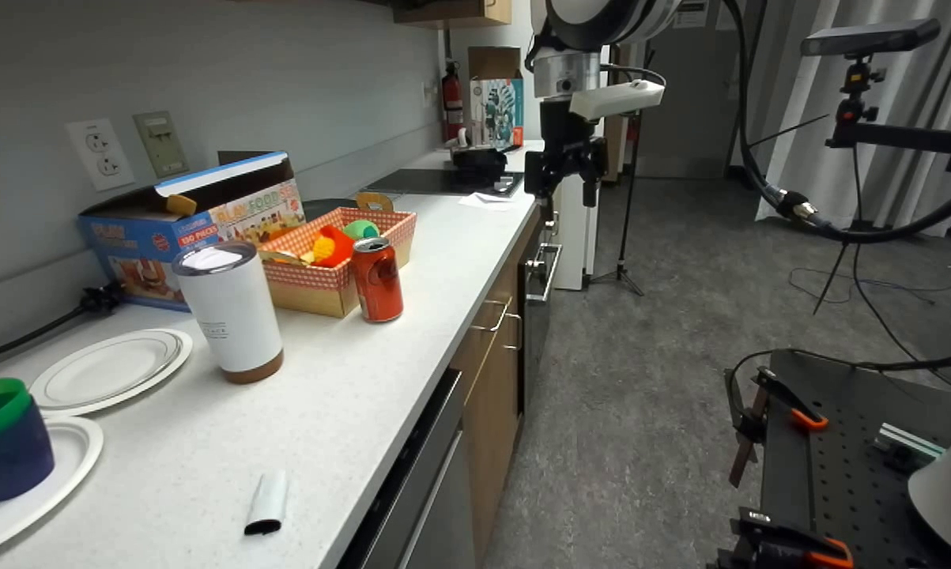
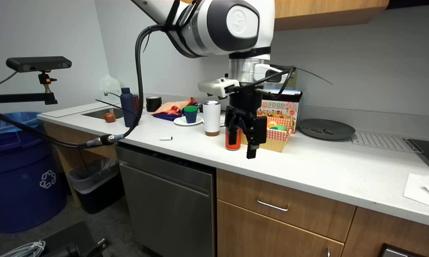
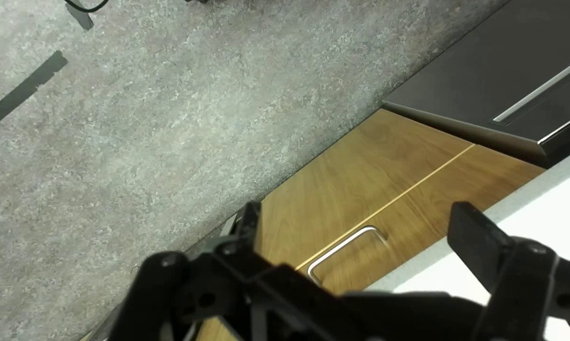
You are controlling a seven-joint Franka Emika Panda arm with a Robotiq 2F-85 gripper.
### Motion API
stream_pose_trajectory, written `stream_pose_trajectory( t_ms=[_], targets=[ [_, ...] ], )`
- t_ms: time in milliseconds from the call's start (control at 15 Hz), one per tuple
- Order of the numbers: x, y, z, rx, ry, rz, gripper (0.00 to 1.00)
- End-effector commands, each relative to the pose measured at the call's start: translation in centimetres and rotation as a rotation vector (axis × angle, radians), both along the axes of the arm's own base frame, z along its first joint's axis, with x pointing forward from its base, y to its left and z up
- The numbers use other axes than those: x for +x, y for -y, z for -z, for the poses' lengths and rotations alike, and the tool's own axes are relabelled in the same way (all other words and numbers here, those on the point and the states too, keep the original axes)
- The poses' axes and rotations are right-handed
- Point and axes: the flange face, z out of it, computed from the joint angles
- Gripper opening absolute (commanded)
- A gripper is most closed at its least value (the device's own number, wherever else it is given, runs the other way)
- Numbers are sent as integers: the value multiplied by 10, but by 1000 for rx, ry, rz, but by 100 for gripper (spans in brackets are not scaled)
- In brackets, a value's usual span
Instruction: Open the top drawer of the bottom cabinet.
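The top drawer (image 2: 310, 214) of the bottom cabinet (image 2: 257, 232) has a brown wood front and a slim metal bar handle (image 2: 272, 206). The drawer is shut, its front level with the cabinet, just under the white countertop (image 2: 193, 151). It also shows in an exterior view, foreshortened (image 1: 479, 340). My gripper (image 2: 241, 146) hangs pointing down above the drawer, apart from the handle; it shows in an exterior view too (image 1: 570, 197). In the wrist view the gripper (image 3: 358, 215) is open and empty, with the drawer front (image 3: 422, 213) and handle (image 3: 339, 247) seen between its fingers.
A grey dishwasher (image 2: 164, 200) adjoins the drawer on one side, an oven (image 1: 540, 276) stands beyond. On the countertop are a red can (image 1: 378, 284), a basket of toy food (image 1: 317, 294), a white tumbler (image 1: 234, 316) and a dark pan (image 2: 325, 125). An upper cabinet (image 2: 328, 12) hangs above.
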Motion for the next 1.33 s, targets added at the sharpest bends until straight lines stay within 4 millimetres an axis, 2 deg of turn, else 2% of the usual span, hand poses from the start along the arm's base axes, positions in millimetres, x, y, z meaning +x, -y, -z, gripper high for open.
stream_pose_trajectory(
  t_ms=[0,67,333,933,1267],
  targets=[
    [0,0,-1,0,0,0,100],
    [0,0,-1,0,0,0,100],
    [11,12,26,-38,19,64,100],
    [60,11,121,-109,18,161,100],
    [84,24,162,-122,-16,237,100]
  ],
)
